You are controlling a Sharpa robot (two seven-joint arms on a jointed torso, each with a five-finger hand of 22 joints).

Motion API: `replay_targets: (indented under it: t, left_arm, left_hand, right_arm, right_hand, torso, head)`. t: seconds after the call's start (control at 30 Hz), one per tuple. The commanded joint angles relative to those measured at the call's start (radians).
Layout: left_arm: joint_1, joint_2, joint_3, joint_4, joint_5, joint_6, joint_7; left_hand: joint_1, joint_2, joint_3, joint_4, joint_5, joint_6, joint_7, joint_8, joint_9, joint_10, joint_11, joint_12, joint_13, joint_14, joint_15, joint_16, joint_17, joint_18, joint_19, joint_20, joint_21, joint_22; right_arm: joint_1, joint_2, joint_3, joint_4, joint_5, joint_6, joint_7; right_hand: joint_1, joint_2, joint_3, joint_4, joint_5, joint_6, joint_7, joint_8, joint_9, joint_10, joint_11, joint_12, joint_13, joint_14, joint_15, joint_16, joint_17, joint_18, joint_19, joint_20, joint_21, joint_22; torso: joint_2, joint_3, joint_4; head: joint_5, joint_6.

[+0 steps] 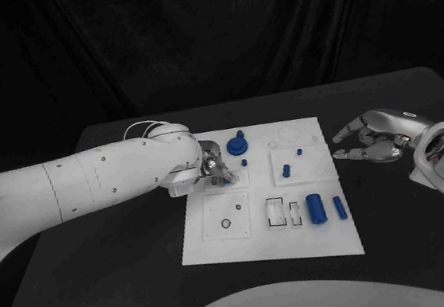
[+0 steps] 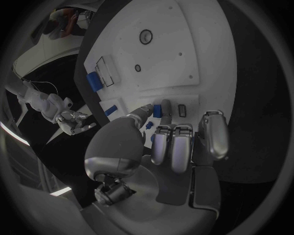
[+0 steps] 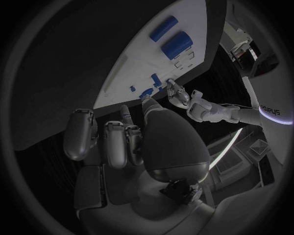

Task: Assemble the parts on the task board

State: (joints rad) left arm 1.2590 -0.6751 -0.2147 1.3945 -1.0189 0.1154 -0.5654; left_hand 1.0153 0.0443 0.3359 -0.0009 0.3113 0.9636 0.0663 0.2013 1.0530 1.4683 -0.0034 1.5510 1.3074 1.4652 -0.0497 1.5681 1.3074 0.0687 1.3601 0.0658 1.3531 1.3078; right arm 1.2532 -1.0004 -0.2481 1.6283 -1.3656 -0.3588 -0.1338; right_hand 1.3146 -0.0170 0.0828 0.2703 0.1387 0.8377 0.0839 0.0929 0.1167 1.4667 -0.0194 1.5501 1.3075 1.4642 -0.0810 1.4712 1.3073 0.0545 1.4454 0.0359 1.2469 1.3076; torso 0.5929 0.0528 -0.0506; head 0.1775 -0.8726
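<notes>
Left hand (image 2: 160, 147) pinching a small blue part (image 2: 157, 111) upright over task board (image 1: 329, 231), right hand (image 1: 373, 136) curled, holding nothing

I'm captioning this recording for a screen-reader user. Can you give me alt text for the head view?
The left robot hand reaches over the left edge of the white task board on a black table, fingers at a small blue part. The right robot hand hovers off the board's right edge, fingers curled, holding nothing. Blue parts stand and lie across the board, including a blue cylinder.
</notes>
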Motion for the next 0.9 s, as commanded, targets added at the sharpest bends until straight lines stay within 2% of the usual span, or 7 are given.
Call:
replay_targets:
  t: [0.03, 0.1, 0.27, 0.37, 0.43, 0.73, 0.9]
  left_arm:
    - [-0.003, 0.002, 0.0, -0.001, 0.005, -0.018, 0.028]
    - [-0.003, 0.002, 0.0, -0.001, 0.005, -0.021, 0.029]
    - [-0.003, 0.001, 0.0, 0.0, 0.005, -0.048, 0.042]
    - [-0.003, 0.0, 0.0, 0.001, 0.005, -0.064, 0.05]
    - [-0.003, -0.002, 0.0, 0.002, 0.005, -0.067, 0.051]
    - [-0.001, -0.018, 0.0, 0.02, 0.005, -0.056, 0.07]
    - [0.011, -0.031, 0.0, 0.026, 0.005, -0.025, 0.084]
  left_hand:
    - [0.008, -0.004, 0.021, -0.007, 0.016, -0.001, -0.008, -0.005, -0.001, 0.078, -0.004, -0.007, 0.242, 0.106, -0.001, 0.003, 0.263, 0.004, 0.0, -0.003, -0.005, 0.081]
    - [0.006, -0.008, 0.038, -0.014, 0.033, 0.0, -0.008, -0.004, 0.0, 0.078, -0.005, -0.007, 0.242, 0.106, -0.001, 0.003, 0.263, 0.004, 0.001, -0.004, -0.006, 0.082]
    - [0.002, -0.011, 0.055, -0.019, 0.047, 0.001, -0.009, -0.003, 0.001, 0.078, -0.005, -0.007, 0.242, 0.106, -0.002, 0.003, 0.263, 0.004, 0.001, -0.004, -0.007, 0.084]
    - [-0.007, -0.019, 0.088, -0.029, 0.078, 0.0, -0.008, -0.002, 0.004, 0.078, -0.006, -0.008, 0.242, 0.106, -0.002, 0.003, 0.263, 0.003, 0.002, -0.005, -0.007, 0.087]
    - [-0.009, -0.02, 0.1, -0.033, 0.086, -0.001, -0.008, -0.001, 0.005, 0.078, -0.006, -0.007, 0.242, 0.106, -0.002, 0.003, 0.263, 0.003, 0.003, -0.005, -0.008, 0.087]
    - [-0.023, -0.03, 0.16, -0.053, 0.097, 0.0, -0.009, 0.006, 0.013, 0.077, -0.007, -0.008, 0.241, 0.106, -0.003, 0.003, 0.263, 0.003, 0.005, -0.006, -0.009, 0.092]
    - [-0.028, -0.037, 0.196, -0.069, 0.098, 0.014, -0.013, 0.019, 0.024, 0.08, -0.01, -0.006, 0.243, 0.106, -0.006, 0.003, 0.263, 0.002, 0.008, -0.008, -0.009, 0.096]
  right_arm:
    - [-0.003, -0.001, 0.001, -0.001, -0.002, 0.011, -0.017]
    - [-0.004, -0.001, 0.001, -0.001, -0.002, 0.012, -0.017]
    - [-0.004, -0.002, 0.001, -0.001, -0.002, 0.014, -0.017]
    - [-0.005, -0.003, 0.001, -0.001, -0.002, 0.016, -0.018]
    - [-0.005, -0.003, 0.001, -0.001, -0.002, 0.017, -0.019]
    - [-0.006, -0.003, 0.001, -0.002, -0.002, 0.021, -0.022]
    - [-0.006, -0.002, 0.001, -0.003, -0.002, 0.024, -0.025]
  right_hand:
    - [0.005, 0.003, -0.005, -0.002, 0.005, 0.006, -0.002, 0.0, -0.001, 0.081, 0.006, -0.006, 0.236, 0.078, 0.007, -0.004, 0.141, 0.015, -0.007, 0.002, -0.006, 0.171]
    - [0.005, 0.003, -0.005, -0.002, 0.005, 0.006, -0.002, 0.0, -0.001, 0.081, 0.006, -0.006, 0.236, 0.078, 0.007, -0.004, 0.141, 0.015, -0.007, 0.002, -0.006, 0.171]
    - [0.007, 0.004, -0.004, -0.002, 0.006, 0.006, -0.002, -0.001, -0.001, 0.078, 0.006, -0.01, 0.233, 0.078, 0.007, -0.005, 0.139, 0.015, -0.007, 0.002, -0.007, 0.171]
    - [0.007, 0.004, -0.004, -0.002, 0.006, 0.006, -0.002, -0.001, -0.001, 0.078, 0.006, -0.01, 0.233, 0.078, 0.007, -0.005, 0.139, 0.015, -0.007, 0.002, -0.007, 0.171]
    - [0.007, 0.005, -0.004, -0.002, 0.007, 0.006, -0.002, -0.001, -0.002, 0.077, 0.007, -0.011, 0.231, 0.078, 0.007, -0.005, 0.139, 0.015, -0.008, 0.002, -0.009, 0.17]
    - [0.009, 0.008, -0.003, -0.002, 0.01, 0.007, -0.001, -0.002, -0.002, 0.075, 0.007, -0.013, 0.229, 0.077, 0.007, -0.006, 0.138, 0.015, -0.009, 0.003, -0.011, 0.17]
    - [0.01, 0.009, -0.003, -0.002, 0.012, 0.007, -0.001, -0.002, -0.003, 0.073, 0.007, -0.015, 0.227, 0.077, 0.007, -0.007, 0.137, 0.016, -0.009, 0.003, -0.012, 0.169]
  torso:
    - [0.001, 0.0002, 0.0]
    - [0.0, 0.0003, -0.0001]
    - [0.0, 0.0005, -0.0004]
    - [0.0, 0.0002, -0.0002]
    - [0.0, 0.0001, -0.0007]
    - [0.0, -0.0005, 0.0002]
    - [0.0, -0.0001, 0.0]
  head:
    - [-0.002, 0.0]
    - [-0.002, 0.0]
    - [-0.003, 0.0]
    - [-0.003, 0.0]
    - [-0.003, 0.0]
    - [-0.009, 0.0]
    - [-0.011, 0.0]
